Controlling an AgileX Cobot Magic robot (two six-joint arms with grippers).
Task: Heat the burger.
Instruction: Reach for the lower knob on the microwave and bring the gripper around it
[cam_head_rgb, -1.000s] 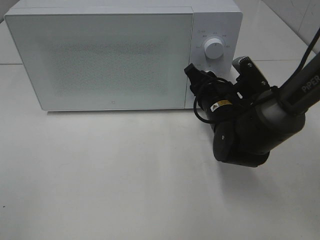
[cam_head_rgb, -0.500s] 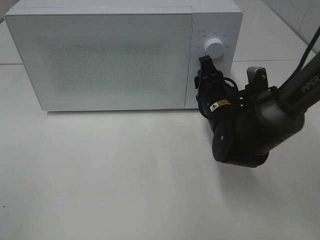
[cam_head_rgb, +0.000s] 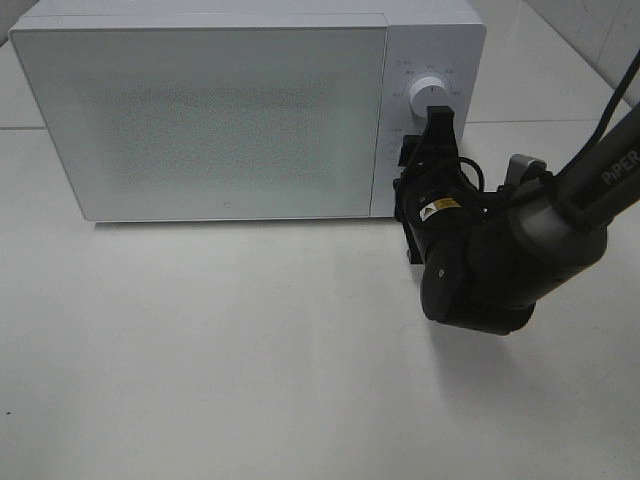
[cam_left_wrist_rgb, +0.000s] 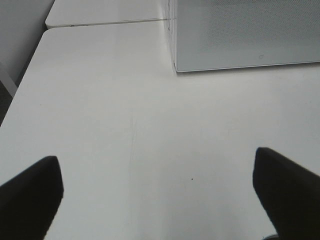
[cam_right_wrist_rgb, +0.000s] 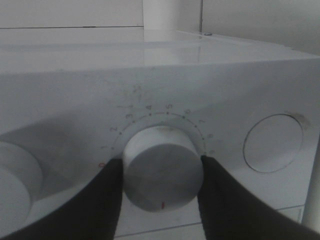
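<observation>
White microwave (cam_head_rgb: 200, 120): we log it at the back of the bench (cam_head_rgb: 250, 350), with its frosted door shut.
Burger: we cannot tell where it is; none of our views shows it.
Dial (cam_right_wrist_rgb: 162, 167): round and white, ringed by a numbered scale on the control panel, next to a second dial (cam_right_wrist_rgb: 15, 180).
Right gripper (cam_head_rgb: 438, 112): we see its dark fingers (cam_right_wrist_rgb: 102, 200) pinching the dial from both sides.
Left gripper (cam_left_wrist_rgb: 157, 192): spread wide over the bench, near the microwave's front corner.

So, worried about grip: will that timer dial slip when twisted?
Possibly: the timer dial looks smooth and glossy, so the right end effector flanking it could slide. It looks like rigid plastic, so squeezing probably won't deform it.
</observation>
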